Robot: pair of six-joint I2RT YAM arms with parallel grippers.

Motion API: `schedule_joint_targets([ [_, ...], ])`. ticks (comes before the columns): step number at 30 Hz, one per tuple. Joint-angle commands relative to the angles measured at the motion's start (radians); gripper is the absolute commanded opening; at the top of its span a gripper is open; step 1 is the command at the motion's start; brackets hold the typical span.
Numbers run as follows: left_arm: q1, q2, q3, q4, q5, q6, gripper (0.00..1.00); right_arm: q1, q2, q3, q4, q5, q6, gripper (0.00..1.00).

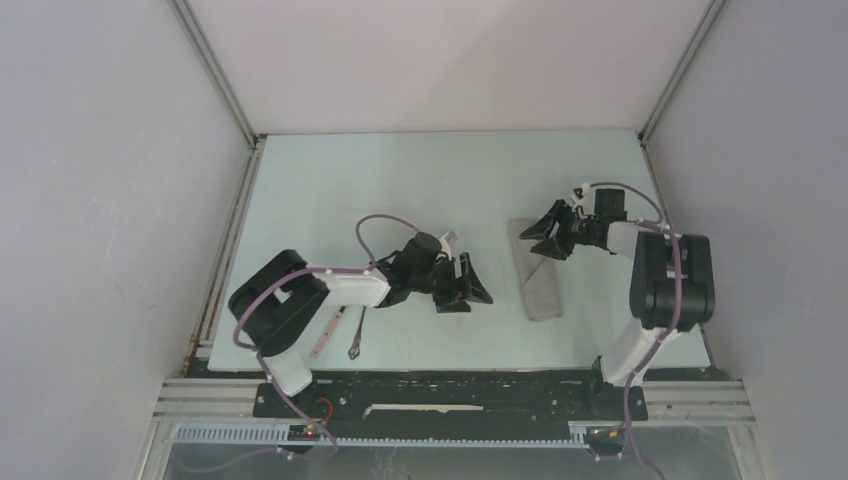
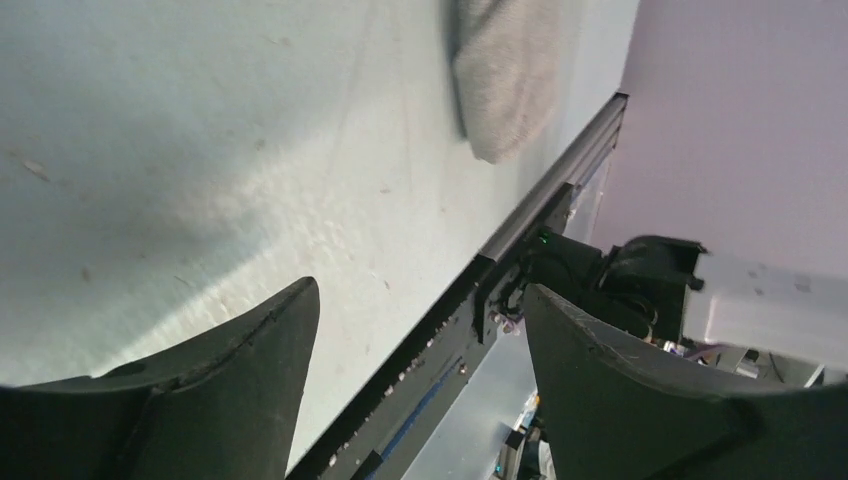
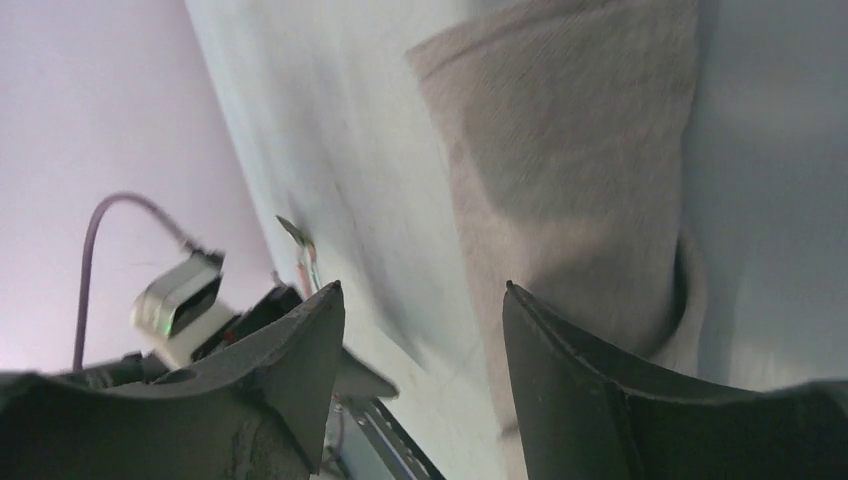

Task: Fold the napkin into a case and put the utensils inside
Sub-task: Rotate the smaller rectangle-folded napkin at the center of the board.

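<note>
The grey napkin (image 1: 537,272) lies folded into a narrow oblong case right of the table's centre, one end toward the near edge. My right gripper (image 1: 541,233) hangs open over its far end, nothing between the fingers; in the right wrist view the cloth (image 3: 570,170) runs under the right finger (image 3: 580,390). My left gripper (image 1: 468,290) stands open over bare table, left of the napkin (image 2: 505,75) and apart from it. The utensils lie beside the left arm's base: a pink-handled spoon (image 1: 327,332) and a fork (image 1: 357,338).
The pale green table (image 1: 400,180) is walled by white panels on three sides. A black rail (image 1: 450,385) with both arm bases runs along the near edge. A purple cable (image 1: 375,232) loops above the left arm.
</note>
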Motion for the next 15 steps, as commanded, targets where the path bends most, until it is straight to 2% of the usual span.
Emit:
schedule_joint_targets([
  [1,-0.012,-0.138,-0.020,-0.023,-0.038,0.066,0.79,-0.019,0.169,0.046,0.277,-0.150,0.139,0.66],
  [4,-0.012,-0.175,-0.021,-0.041,-0.040,0.071,0.80,-0.057,0.243,0.079,0.233,-0.119,0.098,0.65],
  [7,-0.013,-0.206,-0.005,-0.092,-0.053,0.094,0.80,-0.036,0.176,0.094,0.174,-0.101,0.050,0.66],
  [9,-0.014,-0.220,0.006,-0.113,-0.059,0.108,0.80,-0.011,0.123,0.130,0.074,-0.098,0.020,0.67],
  [12,-0.014,-0.222,0.027,-0.122,-0.059,0.115,0.80,-0.008,0.091,0.136,0.148,-0.120,0.090,0.69],
  [15,-0.015,-0.208,0.040,-0.122,-0.044,0.110,0.80,-0.012,0.170,0.170,0.214,-0.144,0.142,0.68],
])
